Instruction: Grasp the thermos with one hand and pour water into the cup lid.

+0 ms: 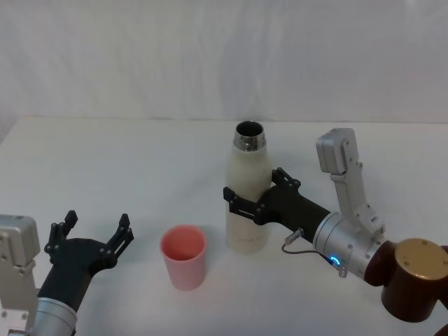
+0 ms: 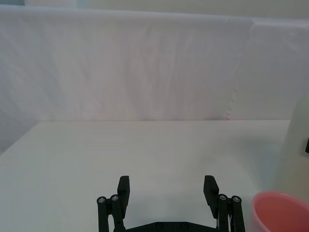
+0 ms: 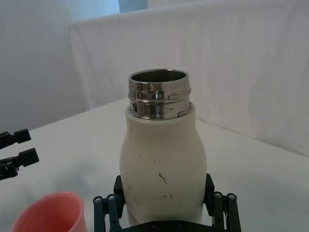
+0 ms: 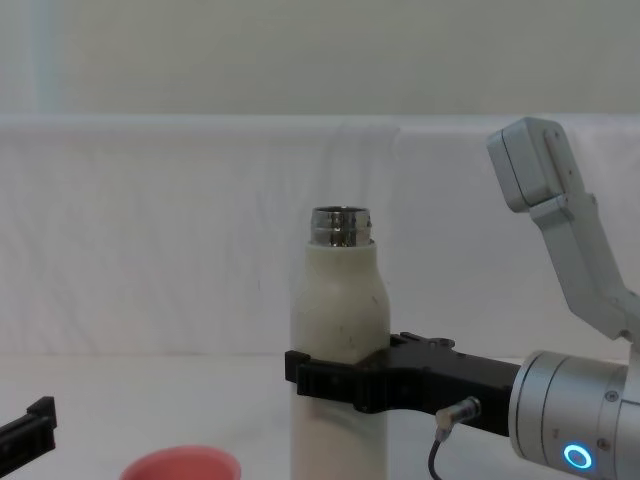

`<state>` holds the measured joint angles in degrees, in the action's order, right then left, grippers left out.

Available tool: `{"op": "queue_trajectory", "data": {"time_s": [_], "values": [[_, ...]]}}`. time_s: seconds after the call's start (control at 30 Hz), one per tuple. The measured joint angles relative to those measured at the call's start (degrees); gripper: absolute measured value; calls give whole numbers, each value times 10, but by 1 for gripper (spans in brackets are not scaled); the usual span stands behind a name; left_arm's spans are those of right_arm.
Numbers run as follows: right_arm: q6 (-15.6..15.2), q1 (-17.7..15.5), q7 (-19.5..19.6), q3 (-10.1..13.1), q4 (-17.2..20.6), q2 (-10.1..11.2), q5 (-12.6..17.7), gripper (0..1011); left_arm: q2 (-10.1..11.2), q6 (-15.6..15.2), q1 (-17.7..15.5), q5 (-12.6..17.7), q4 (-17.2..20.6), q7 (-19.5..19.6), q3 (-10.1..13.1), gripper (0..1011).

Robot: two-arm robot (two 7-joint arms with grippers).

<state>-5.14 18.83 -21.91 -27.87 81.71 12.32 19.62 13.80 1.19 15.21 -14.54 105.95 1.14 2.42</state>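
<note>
The table (image 1: 105, 161) is white, with a white backdrop behind it. The thermos (image 1: 248, 203) stands upright near the middle, its steel neck (image 3: 159, 94) uncapped. The right gripper (image 1: 250, 194) reaches in from the right and is clamped around the thermos body, one finger on each side. The cup (image 1: 184, 256) sits on the table just left of the thermos, mouth up, not touching it. The left gripper (image 1: 96, 234) rests low at the table's near left, jaws spread apart, holding nothing, near the cup.
</note>
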Motion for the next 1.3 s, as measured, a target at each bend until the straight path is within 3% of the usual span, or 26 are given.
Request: {"op": "queue_trajectory", "data": {"time_s": [0.6,0.97,1.3], "values": [[-1,-1,0,0,2,1,0,960,0,0,0,0,0,0,0,1001],[13,-35,18,17,47,20,-5,960,0,0,0,0,0,0,0,1001],[20,-56,46,16,107,55,-85,960,0,0,0,0,0,0,0,1001]]}}
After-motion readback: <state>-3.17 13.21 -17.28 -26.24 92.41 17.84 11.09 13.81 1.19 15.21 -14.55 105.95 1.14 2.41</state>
